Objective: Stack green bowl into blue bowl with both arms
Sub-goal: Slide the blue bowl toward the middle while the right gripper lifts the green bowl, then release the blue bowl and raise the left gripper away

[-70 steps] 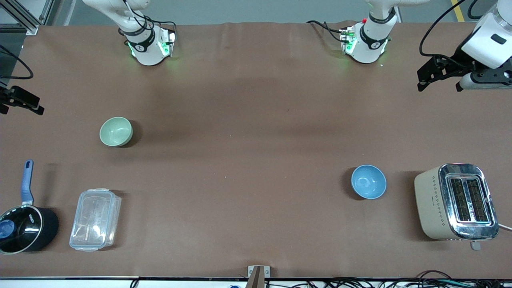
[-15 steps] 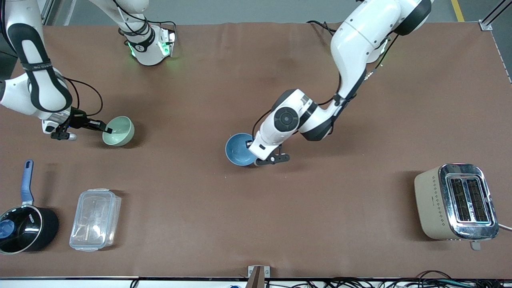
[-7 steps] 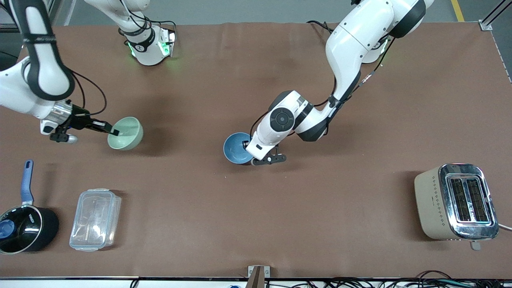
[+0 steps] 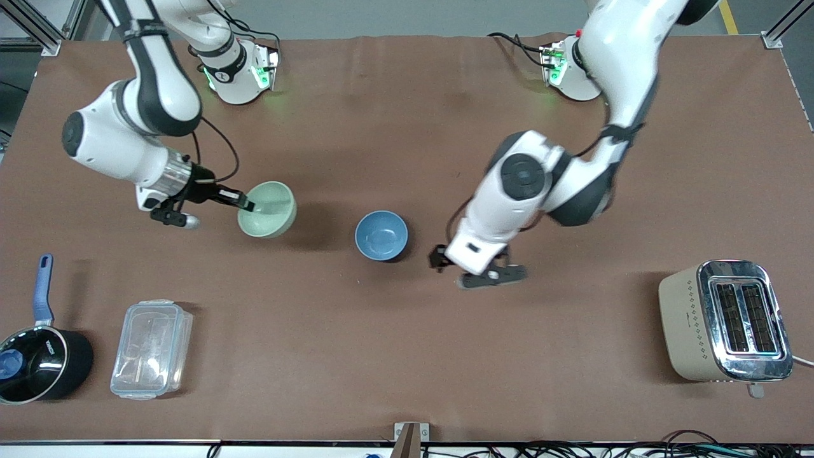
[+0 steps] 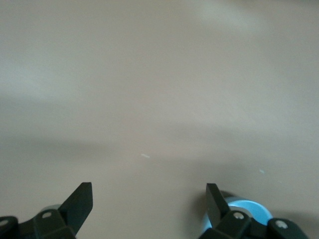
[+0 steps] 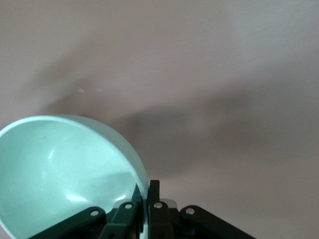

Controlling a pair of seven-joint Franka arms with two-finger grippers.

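Right gripper (image 4: 245, 203): pinching green bowl (image 4: 267, 209) by rim, airborne. Left gripper (image 5: 149, 199): spread, empty, beside blue bowl (image 4: 381, 235). Risk: thin rim grip slipping, bowl dropping short.

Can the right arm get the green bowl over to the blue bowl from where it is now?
Probably yes. The right gripper is shut on the green bowl, the blue bowl sits upright with bare table between them, and the open left gripper is off it.
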